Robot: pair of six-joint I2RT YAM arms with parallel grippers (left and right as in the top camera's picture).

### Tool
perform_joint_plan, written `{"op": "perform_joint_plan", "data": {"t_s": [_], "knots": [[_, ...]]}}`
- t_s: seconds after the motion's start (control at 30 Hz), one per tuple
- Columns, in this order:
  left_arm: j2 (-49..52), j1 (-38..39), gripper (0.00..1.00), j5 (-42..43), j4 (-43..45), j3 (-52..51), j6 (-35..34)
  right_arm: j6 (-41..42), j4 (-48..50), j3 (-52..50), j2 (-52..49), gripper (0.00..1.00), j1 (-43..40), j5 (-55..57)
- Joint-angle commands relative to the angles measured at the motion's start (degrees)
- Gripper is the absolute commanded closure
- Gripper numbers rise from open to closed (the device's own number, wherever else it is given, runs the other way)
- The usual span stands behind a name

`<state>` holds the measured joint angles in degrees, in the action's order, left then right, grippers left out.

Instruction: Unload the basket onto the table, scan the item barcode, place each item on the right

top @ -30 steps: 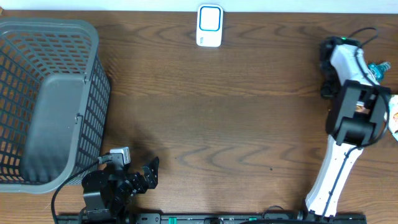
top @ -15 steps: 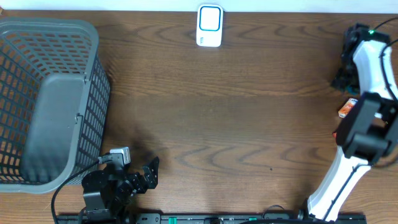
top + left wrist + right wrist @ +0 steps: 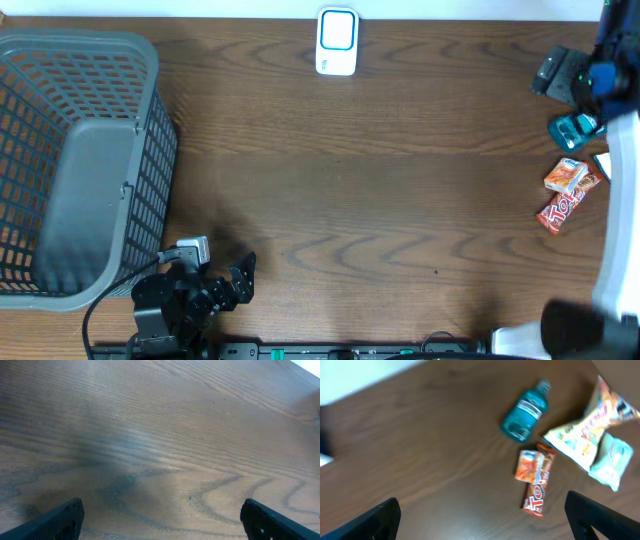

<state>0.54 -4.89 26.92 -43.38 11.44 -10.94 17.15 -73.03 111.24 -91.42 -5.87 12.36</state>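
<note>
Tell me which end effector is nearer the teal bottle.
Right. The right end effector hovers high up near the teal bottle at the table's right edge; the left end effector sits far across the table, beside the grey basket.

The overhead camera hangs above my table (image 3: 400,200) and looks straight down from far enough to take in the basket (image 3: 160,170) at the left and the scanner (image 3: 337,42) at the far edge. My left wrist camera sits low and close over bare wood, facing forward across the grain, with my left fingertips (image 3: 55,522) in its bottom corners. My right wrist camera rides higher, tilted down past my right fingertips (image 3: 370,521). It shares with the overhead view the teal bottle (image 3: 525,412), orange pack (image 3: 526,466) and red bar (image 3: 537,492) near the table's right edge.
</note>
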Motion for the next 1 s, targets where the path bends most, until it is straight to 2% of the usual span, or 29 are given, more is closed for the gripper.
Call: {"op": "perform_joint_plan", "data": {"t_s": [0.0,0.2,0.47,0.73,0.97], "knots": [[-0.3,-0.3,0.0,0.7,-0.3,-0.1,-0.5,-3.5,-0.7,0.2,7.1,0.01,1.5,-5.5],[-0.3,-0.3,0.0,0.7,-0.3,-0.1,-0.5,-3.5,-3.0,0.2,16.4,0.01,1.6,-10.0],[-0.3,-0.3,0.0,0.7,-0.3,-0.1,-0.5,-3.5,-13.0,0.2,23.9,0.01,1.6,-9.9],[-0.3,-0.3,0.0,0.7,-0.3,-0.1,-0.5,-3.5,-20.8,0.2,27.4,0.01,1.6,-9.9],[-0.3,-0.3,0.0,0.7,-0.3,-0.1,-0.5,-3.5,-21.0,0.2,27.6,0.01,1.6,-11.3]]}}
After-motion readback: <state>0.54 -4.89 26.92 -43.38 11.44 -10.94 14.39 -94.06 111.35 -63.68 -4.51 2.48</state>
